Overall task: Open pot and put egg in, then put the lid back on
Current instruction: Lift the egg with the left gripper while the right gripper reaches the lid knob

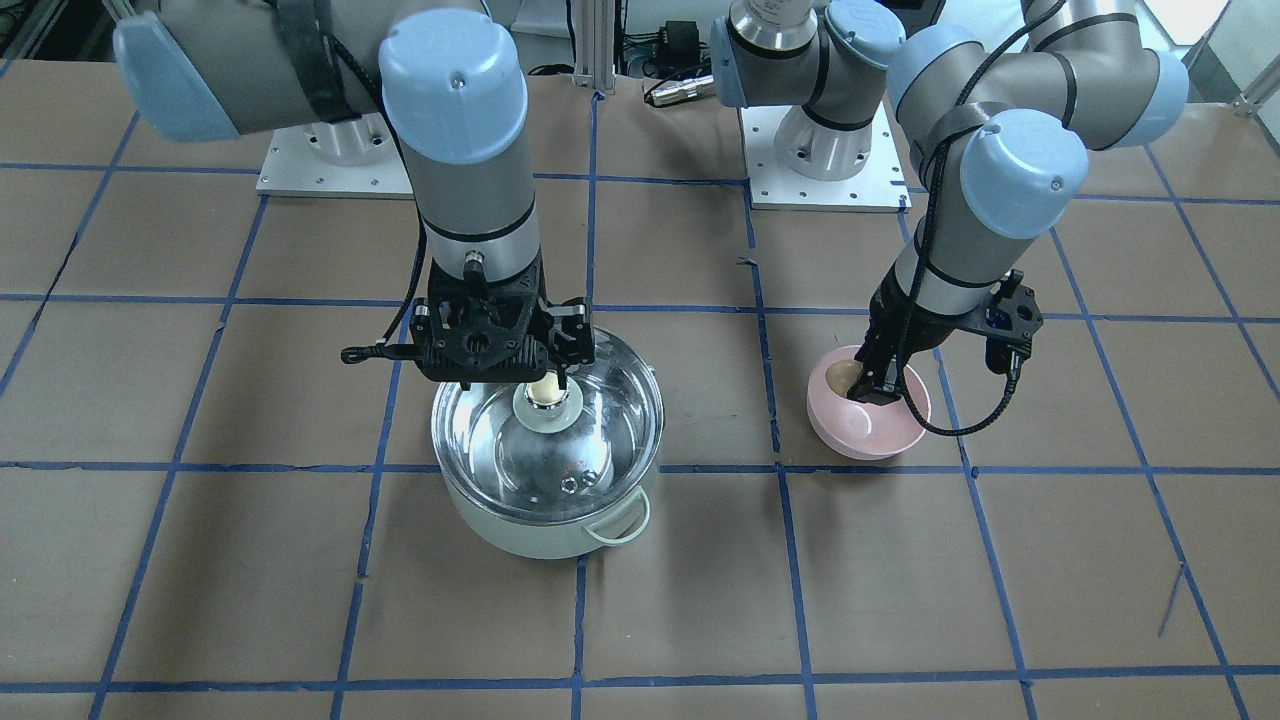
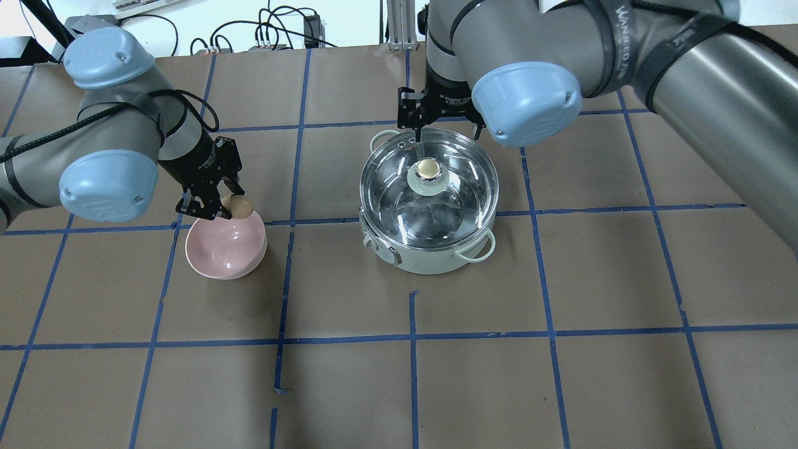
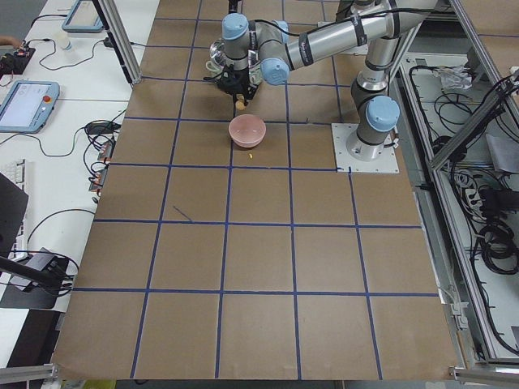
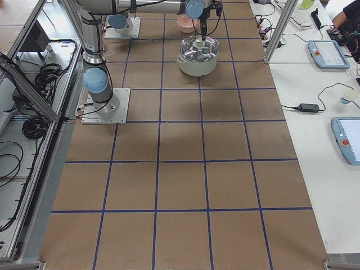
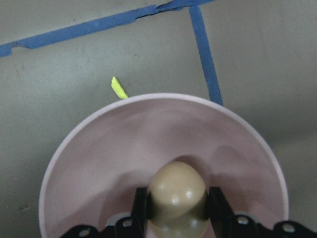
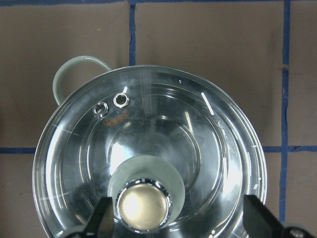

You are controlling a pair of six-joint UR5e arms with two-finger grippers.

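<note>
Egg (image 5: 177, 191) is clamped in the left gripper (image 5: 176, 210) over the pink bowl (image 5: 94, 148), apart from the pot (image 2: 430, 263). The lid (image 6: 198, 124) is seated, its knob (image 6: 143, 206) straddled from above by the wide-spread right gripper (image 6: 178, 220).

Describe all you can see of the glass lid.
The lid is a clear glass dome with a metal rim, two small steam vents and a pale green knob base topped in shiny beige. It lies level on the mint-green pot, apparently closed. The right gripper straddles the knob, jaws open.
</note>
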